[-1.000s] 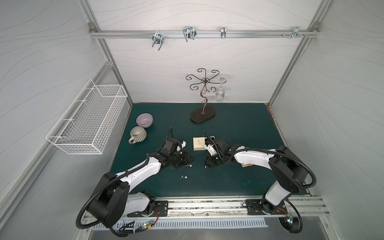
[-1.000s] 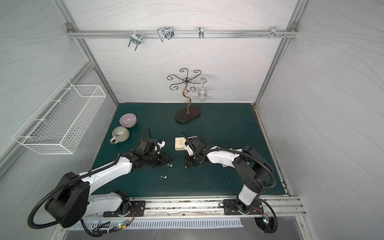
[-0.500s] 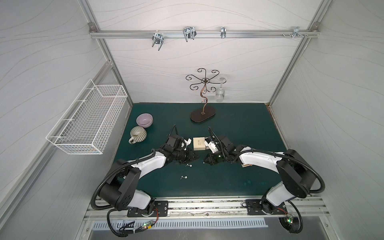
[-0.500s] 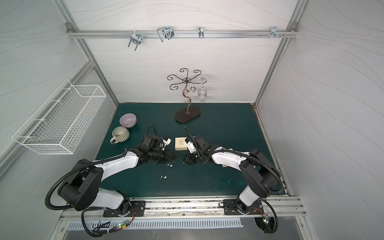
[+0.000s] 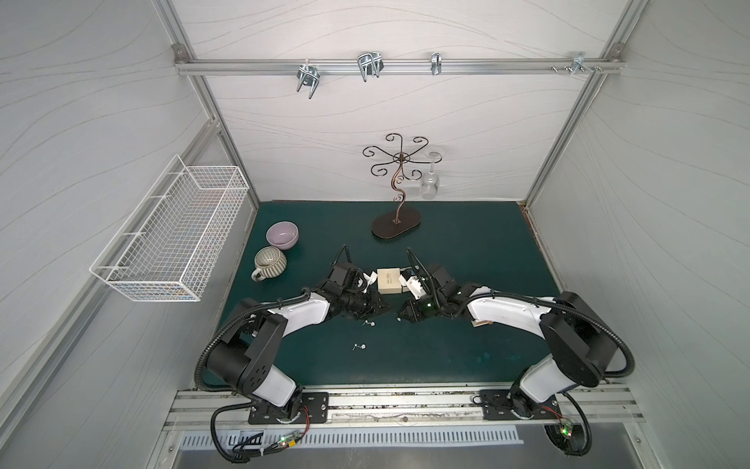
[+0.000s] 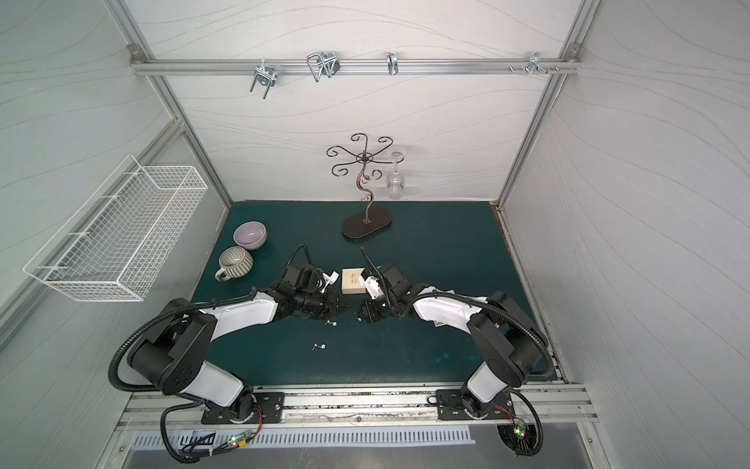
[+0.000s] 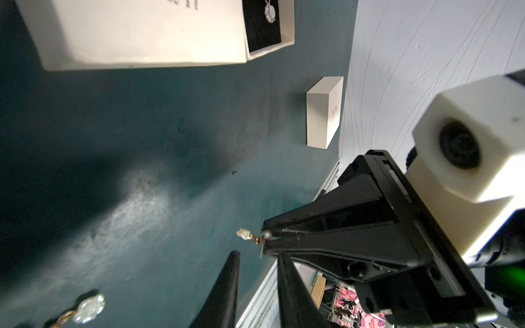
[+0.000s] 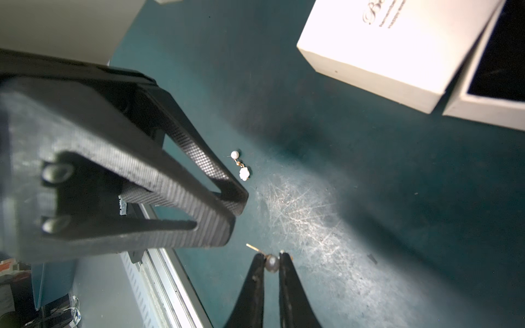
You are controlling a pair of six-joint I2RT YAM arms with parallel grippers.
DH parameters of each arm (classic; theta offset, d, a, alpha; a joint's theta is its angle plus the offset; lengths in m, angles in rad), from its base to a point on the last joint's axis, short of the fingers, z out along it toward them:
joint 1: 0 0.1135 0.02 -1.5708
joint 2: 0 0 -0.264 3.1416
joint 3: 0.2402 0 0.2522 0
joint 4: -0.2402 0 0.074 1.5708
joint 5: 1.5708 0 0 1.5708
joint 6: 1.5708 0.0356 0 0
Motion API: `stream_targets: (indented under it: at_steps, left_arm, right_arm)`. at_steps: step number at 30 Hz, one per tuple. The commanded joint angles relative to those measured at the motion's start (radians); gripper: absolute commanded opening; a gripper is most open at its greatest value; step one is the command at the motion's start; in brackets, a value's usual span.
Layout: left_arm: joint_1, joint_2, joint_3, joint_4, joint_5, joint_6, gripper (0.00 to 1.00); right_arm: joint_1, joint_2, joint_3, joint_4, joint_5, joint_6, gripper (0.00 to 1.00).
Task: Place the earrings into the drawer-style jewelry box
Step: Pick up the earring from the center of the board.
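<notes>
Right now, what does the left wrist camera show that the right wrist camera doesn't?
Only the left wrist view: a second small white box standing apart on the mat, what looks like a pale earring already lying in the open drawer, and the right arm's white camera block.
Only the right wrist view: the left gripper seen from outside, with its ridged fingers.
Both: the jewelry box with its drawer pulled out, the green mat, and the right gripper pinching the held earring by its bead.

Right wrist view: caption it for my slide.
Right gripper pinches a pearl earring; a second earring lies on the mat by the left gripper, jewelry box drawer open.
</notes>
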Motion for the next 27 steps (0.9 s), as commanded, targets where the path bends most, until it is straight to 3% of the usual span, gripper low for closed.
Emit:
stream_targets:
  at_steps: [1,27]
  left_arm:
    - [-0.009,0.019,0.040,0.053,0.040,-0.008,0.27]
    - [-0.031,0.044,0.049,0.096,0.063,-0.026,0.13]
  right_arm:
    - [-0.010,-0.027,0.005,0.009,-0.020,-0.018,0.14]
    - [-0.021,-0.058,-0.013,0.024,-0.050,-0.018,0.14]
